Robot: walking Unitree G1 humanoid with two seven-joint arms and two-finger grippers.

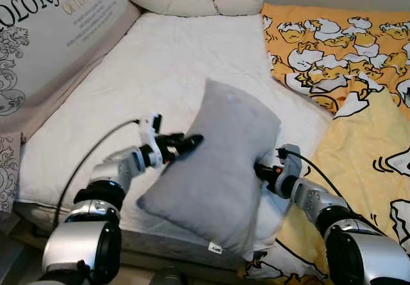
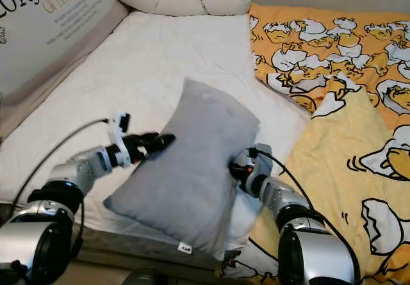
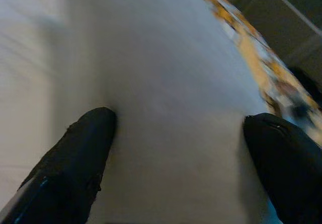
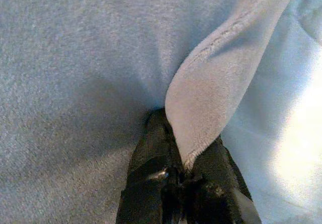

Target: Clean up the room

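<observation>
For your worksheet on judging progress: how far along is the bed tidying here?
Done: the grey pillow is lifted off the white mattress. In hand: the right hand pinches its edge and the left hand presses its other side. Left: placing it; the yellow duvet lies rumpled.

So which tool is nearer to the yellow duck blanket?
The right. The right tool pinches the grey pillow on the side facing the yellow duck blanket; the left tool presses the pillow's far side.
</observation>
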